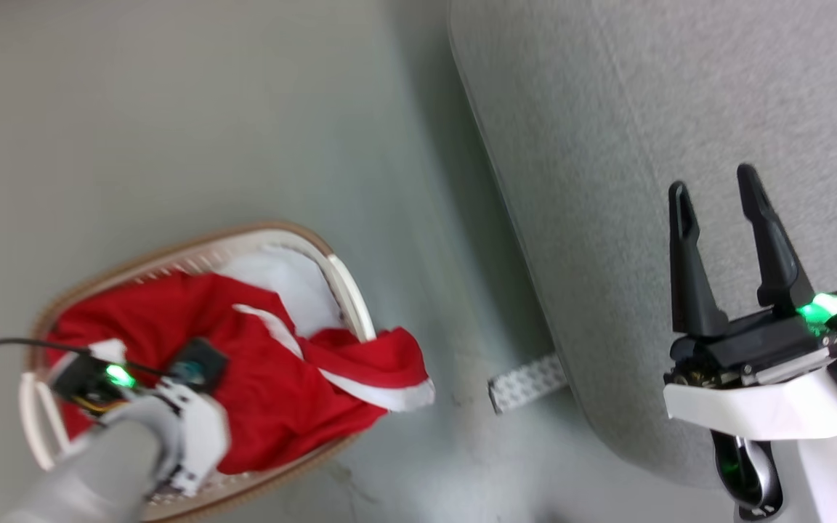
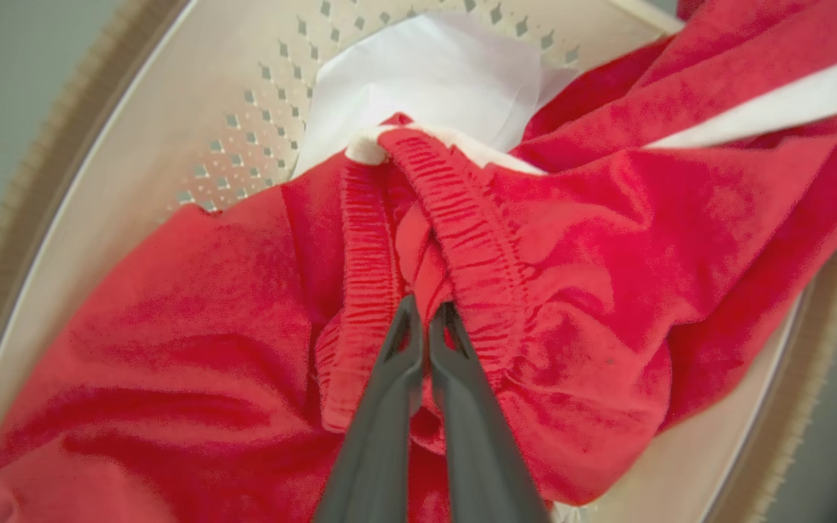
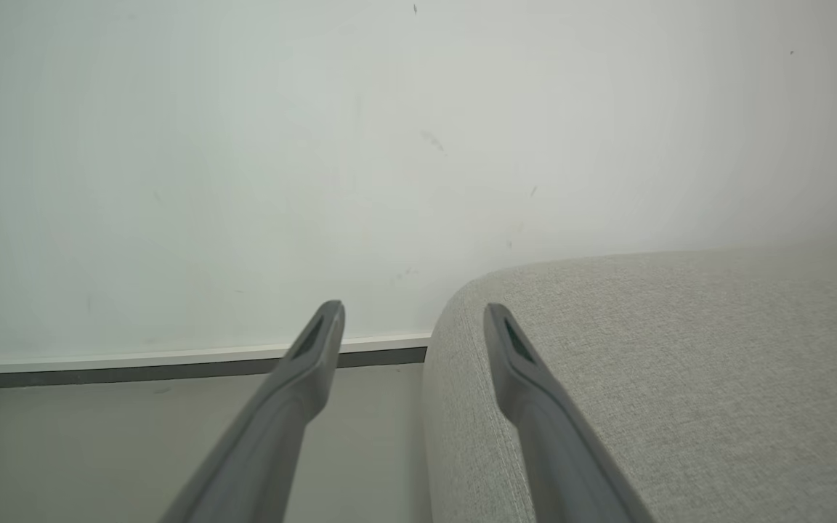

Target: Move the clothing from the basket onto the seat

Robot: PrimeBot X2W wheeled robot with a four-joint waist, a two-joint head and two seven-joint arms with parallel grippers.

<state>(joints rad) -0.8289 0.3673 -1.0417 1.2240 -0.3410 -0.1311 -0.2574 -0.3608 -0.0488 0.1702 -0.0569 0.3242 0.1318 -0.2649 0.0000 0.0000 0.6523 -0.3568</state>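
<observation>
Red clothing is all in the basket on the floor, one end w/ white trim hanging over the rim toward the seat. The part of the seat in view is bare grey, so the task looks barely begun. L gripper is down in the heap, fingers pinched together on a fold beside the elastic band (a thin bite, just a pinch of cloth). R gripper hangs over the seat edge, fingers spread wide, holding nothing. Left to do, I judge: lift this piece clear, carry it across, drop it on the seat, then go back for whatever else is in the basket, e.g. the white cloth under the red, if it counts.
</observation>
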